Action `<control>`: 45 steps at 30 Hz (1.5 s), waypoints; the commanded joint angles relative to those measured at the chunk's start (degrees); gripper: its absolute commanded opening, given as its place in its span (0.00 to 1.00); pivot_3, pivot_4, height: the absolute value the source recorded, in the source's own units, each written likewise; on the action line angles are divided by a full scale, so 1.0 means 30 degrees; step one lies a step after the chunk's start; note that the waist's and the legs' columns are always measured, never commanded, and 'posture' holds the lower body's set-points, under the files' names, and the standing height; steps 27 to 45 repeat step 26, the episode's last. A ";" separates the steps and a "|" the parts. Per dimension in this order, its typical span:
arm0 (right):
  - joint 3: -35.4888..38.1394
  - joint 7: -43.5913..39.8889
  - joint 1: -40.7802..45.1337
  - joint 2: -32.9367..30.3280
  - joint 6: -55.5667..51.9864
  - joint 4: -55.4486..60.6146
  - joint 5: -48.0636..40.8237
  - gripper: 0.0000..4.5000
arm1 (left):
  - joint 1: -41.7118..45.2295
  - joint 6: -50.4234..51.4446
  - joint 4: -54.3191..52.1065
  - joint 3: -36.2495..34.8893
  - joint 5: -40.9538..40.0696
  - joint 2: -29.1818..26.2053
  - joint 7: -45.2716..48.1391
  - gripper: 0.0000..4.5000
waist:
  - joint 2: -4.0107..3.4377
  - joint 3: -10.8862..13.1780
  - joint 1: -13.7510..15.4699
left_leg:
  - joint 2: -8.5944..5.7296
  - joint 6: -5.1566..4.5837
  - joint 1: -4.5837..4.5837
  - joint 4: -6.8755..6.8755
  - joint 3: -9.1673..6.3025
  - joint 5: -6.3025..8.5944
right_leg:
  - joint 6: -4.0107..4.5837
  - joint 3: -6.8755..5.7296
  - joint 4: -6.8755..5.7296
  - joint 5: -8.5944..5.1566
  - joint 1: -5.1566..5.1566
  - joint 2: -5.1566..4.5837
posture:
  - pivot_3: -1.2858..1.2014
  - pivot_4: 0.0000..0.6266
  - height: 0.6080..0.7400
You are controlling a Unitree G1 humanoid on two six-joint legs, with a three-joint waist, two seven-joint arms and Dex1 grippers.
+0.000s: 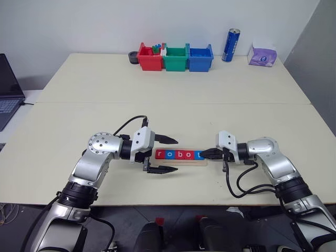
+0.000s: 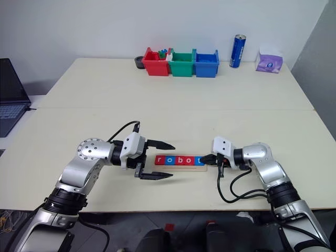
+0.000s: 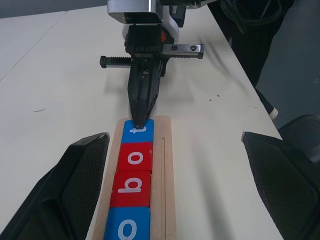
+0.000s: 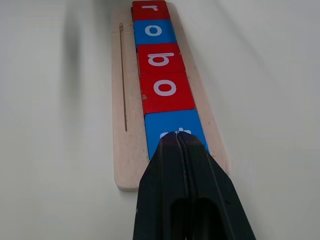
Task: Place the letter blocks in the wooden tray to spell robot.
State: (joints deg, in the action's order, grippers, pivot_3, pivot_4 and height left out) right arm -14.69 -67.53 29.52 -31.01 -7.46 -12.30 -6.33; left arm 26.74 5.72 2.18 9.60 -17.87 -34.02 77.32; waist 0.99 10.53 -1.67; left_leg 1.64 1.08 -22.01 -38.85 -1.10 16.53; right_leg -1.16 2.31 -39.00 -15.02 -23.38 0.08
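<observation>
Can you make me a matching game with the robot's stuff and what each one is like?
Things:
1. t block
2. b block
3. left gripper
4. right gripper

What it is like:
A. red
B. open
C. blue
D. shut, tip on the t block

Pairs: 1-C, 2-A, 3-B, 4-D

We see bright, even overhead light; soft faint shadows on table (image 1: 173, 113); right wrist view blurred near top.
</observation>
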 commanded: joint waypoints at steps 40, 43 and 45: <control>0.3511 0.2601 -0.5131 -0.3844 -0.8351 1.2936 -0.5591 0.99 | -0.8520 0.4523 -0.7120 -0.6508 -0.1944 -0.5258 -0.3695 1.00 | 0.0023 0.0023 0.0047 | 0.0019 0.0012 0.0004 0.0023 -0.0024 0.0003 | -0.0083 -0.0007 0.0009 -0.0092 0.0003 -0.0028 | 0.52 0.24 1.00; 0.3511 0.2601 -0.5131 -0.3844 -0.8351 1.2936 -0.5591 0.99 | -0.8520 0.4523 -0.7120 -0.6508 -0.1944 -0.5258 -0.3695 1.00 | 0.0023 0.0023 0.0047 | 0.0019 0.0012 0.0004 0.0023 -0.0024 0.0003 | -0.0083 -0.0007 0.0009 -0.0092 0.0003 -0.0028 | 0.52 0.24 1.00; 0.3511 0.2601 -0.5131 -0.3844 -0.8351 1.2936 -0.5591 0.99 | -0.8520 0.4523 -0.7120 -0.6508 -0.1944 -0.5258 -0.3695 1.00 | 0.0023 0.0023 0.0047 | 0.0019 0.0012 0.0004 0.0023 -0.0024 0.0003 | -0.0083 -0.0007 0.0009 -0.0092 0.0003 -0.0028 | 0.52 0.24 1.00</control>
